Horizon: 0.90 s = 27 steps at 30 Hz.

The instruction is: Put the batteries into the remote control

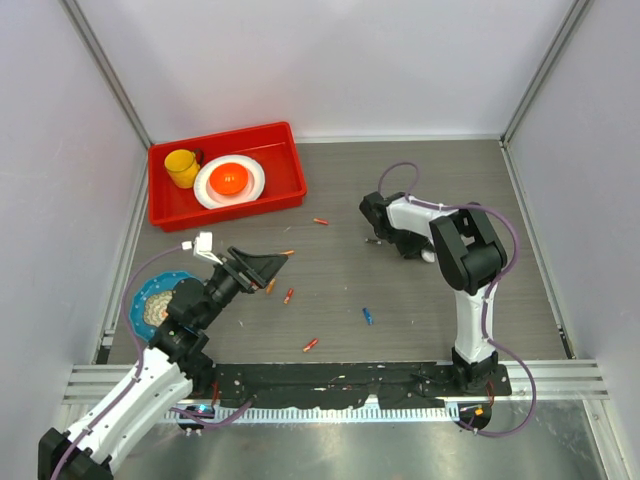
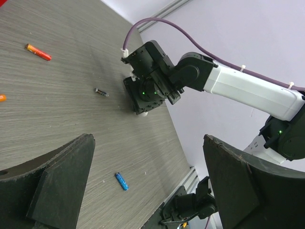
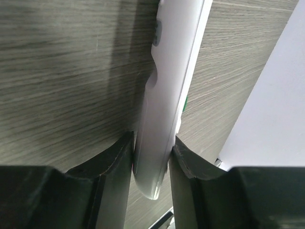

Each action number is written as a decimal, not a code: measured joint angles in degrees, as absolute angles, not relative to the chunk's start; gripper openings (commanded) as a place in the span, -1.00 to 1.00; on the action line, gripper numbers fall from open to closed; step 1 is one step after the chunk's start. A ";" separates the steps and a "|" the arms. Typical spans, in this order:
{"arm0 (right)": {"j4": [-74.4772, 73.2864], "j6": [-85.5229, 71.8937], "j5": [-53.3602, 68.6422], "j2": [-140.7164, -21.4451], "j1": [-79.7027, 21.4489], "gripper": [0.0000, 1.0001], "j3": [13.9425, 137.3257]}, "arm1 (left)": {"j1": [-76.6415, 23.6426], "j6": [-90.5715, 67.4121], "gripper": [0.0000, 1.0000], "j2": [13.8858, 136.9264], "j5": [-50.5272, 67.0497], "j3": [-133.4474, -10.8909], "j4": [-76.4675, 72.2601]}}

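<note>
The white remote control (image 3: 167, 95) sits edge-on between the fingers of my right gripper (image 3: 151, 157), which is shut on it; both pads touch its sides. It is held low over the right middle of the table. In the top view that gripper (image 1: 405, 245) hides the remote. Batteries lie scattered: a dark one (image 1: 373, 241) just left of the right gripper, a red one (image 1: 320, 221), a blue one (image 1: 368, 316), and orange and red ones (image 1: 289, 295) near my left gripper (image 1: 272, 270). The left gripper (image 2: 147, 157) is open and holds nothing, with the blue battery (image 2: 121, 181) between its fingers' line of sight.
A red bin (image 1: 285, 165) at the back left holds a yellow cup (image 1: 182, 167) and a white plate (image 1: 250, 175) with an orange item. A blue dish (image 1: 150, 300) sits at the left edge by the left arm. White walls enclose the table.
</note>
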<state>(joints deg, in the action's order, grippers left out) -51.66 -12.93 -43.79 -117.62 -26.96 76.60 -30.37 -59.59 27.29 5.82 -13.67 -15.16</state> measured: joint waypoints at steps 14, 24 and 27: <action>-53.28 -13.56 -36.95 -112.20 -30.76 0.20 73.56 | -30.63 -60.01 0.99 27.73 6.07 -12.67 -15.46; -45.34 -18.41 -24.71 -87.24 -35.33 0.21 68.58 | -30.68 -59.51 0.99 34.50 -3.36 -21.47 2.83; -34.87 -20.27 -19.49 -69.23 -35.07 0.46 59.53 | -30.68 -59.35 0.99 40.49 -6.68 -27.22 9.30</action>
<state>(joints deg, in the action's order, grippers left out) -34.87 -20.27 -19.49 -69.23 -35.07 59.53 -30.68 -59.35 40.49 -6.68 -27.22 9.30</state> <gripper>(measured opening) 0.626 0.996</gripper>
